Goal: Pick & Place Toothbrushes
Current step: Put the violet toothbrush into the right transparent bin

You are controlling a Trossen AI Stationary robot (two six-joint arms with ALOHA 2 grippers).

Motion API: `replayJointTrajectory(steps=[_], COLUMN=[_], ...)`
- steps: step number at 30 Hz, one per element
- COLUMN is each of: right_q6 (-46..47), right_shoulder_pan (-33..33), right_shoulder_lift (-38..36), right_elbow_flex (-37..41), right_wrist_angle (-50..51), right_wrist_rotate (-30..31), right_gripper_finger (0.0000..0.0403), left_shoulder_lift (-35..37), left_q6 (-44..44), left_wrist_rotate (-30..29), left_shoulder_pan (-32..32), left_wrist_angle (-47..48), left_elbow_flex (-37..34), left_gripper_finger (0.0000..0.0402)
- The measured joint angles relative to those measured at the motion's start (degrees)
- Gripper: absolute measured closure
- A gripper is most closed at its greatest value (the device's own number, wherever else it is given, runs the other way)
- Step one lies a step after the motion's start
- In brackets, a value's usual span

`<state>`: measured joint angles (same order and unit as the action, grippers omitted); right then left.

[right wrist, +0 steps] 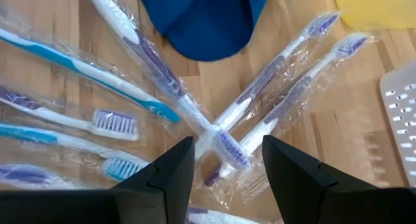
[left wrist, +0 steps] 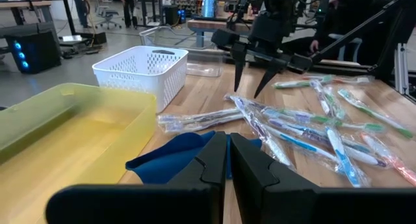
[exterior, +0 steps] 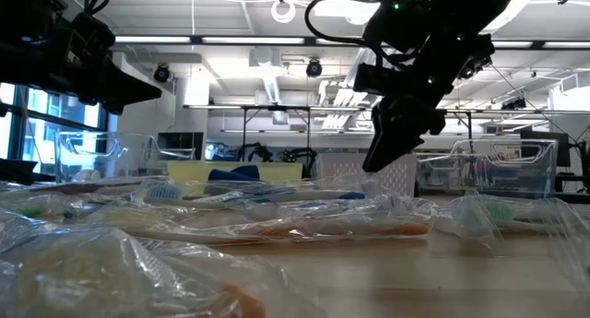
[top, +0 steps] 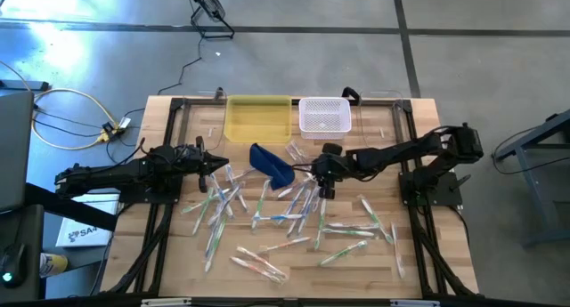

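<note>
The wrapped toothbrushes are lying scattered across the middle of the wooden table, leaving bare strips along its side edges. The right gripper is hanging released just above a purple-handled toothbrush, whose head is sitting between the jaws. The left gripper is hovering clenched and empty beside the blue pouch.
</note>
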<state>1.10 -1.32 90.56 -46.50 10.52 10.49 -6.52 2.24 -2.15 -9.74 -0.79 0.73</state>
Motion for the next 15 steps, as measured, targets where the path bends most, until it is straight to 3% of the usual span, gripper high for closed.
replayJointTrajectory(steps=[8,15], right_q6=[-1.6,-2.6], right_shoulder_pan=[0.0,0.1], right_shoulder_lift=[0.0,5.3], right_elbow_flex=[0.0,0.0], right_wrist_angle=[0.0,-4.1], right_wrist_rotate=[0.0,0.0], right_gripper_finger=[0.0229,0.0229], left_shoulder_lift=[0.0,0.0], left_q6=[-2.2,-2.2], left_wrist_rotate=[-0.1,-0.1], left_shoulder_pan=[0.0,0.0], left_wrist_angle=[0.0,0.0], left_elbow_flex=[0.0,0.0], left_gripper_finger=[0.0384,0.0384])
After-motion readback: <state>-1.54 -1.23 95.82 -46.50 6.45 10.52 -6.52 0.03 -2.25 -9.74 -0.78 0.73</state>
